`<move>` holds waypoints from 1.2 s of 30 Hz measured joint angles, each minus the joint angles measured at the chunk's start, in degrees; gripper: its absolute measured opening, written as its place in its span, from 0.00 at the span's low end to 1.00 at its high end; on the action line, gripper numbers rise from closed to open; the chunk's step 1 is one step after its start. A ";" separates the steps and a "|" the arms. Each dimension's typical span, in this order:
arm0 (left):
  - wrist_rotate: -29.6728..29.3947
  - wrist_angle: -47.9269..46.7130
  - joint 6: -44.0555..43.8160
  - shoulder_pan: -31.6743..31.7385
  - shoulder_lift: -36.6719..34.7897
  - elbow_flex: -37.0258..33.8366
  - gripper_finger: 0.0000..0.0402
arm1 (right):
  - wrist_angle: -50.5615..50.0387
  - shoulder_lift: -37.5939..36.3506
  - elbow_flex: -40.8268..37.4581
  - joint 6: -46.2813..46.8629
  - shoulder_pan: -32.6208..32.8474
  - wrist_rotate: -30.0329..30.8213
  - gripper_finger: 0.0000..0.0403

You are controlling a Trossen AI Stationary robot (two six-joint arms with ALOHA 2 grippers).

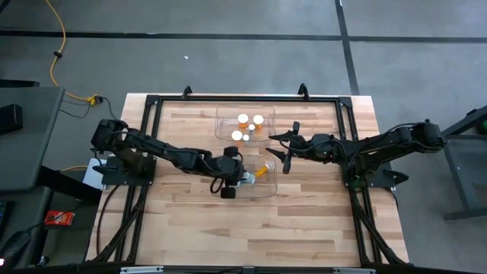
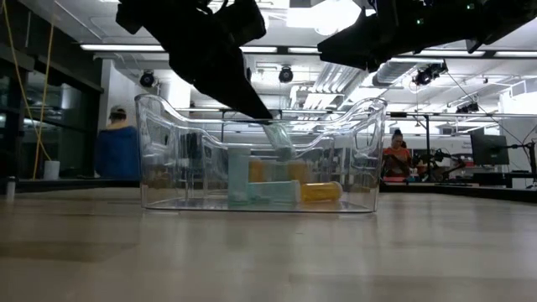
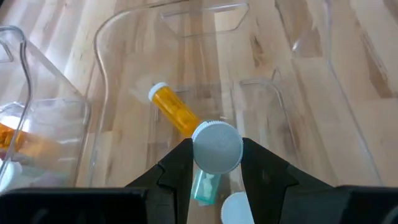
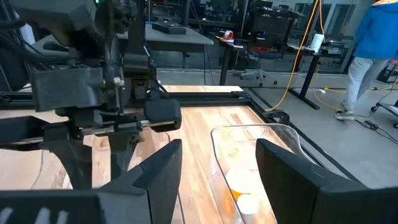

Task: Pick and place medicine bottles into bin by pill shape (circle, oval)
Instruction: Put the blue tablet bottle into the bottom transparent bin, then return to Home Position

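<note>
A: Start with the big things. What sits on the table (image 1: 304,221)?

B: A pale wooden top with two dark arms reaching toward its middle. Two clear plastic bins lie between them: the far bin (image 1: 226,114) toward the back edge, and the near bin (image 1: 271,189) just in front of it.

A: Where is the left gripper (image 3: 217,163)?

B: Down inside the near bin, its two dark fingers (image 3: 176,169) clamped on a pale teal bottle with a whitish cap (image 3: 217,146). The low view shows that bottle tilted, held above the bin floor.

A: And the right gripper (image 1: 283,148)?

B: It hovers over the gap between the two bins, just right of them, fingers spread apart with nothing between them. Its wrist view looks past them at a bin rim and the left arm beyond.

A: What else is in the near bin?

B: An orange bottle (image 3: 171,107) with a white cap lies on its side on the floor, below the held bottle. Through the low view I make out one or two more pale bottles standing beside it, though the plastic wall blurs them.

A: The far bin?

B: Five bottles (image 1: 250,126) stand upright, white caps up, at least some of them orange.
</note>
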 joint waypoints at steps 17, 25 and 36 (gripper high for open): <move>-2.83 -0.81 0.04 0.02 0.00 0.00 0.39 | 0.02 0.00 0.00 0.02 -0.01 0.00 0.49; -12.95 -2.91 -0.02 0.05 -2.20 -0.02 0.43 | 0.00 0.00 0.00 0.02 -0.02 0.00 0.49; -12.53 4.71 -0.54 -0.09 -16.53 -8.97 0.37 | -0.44 0.00 0.00 0.02 -0.01 0.00 0.49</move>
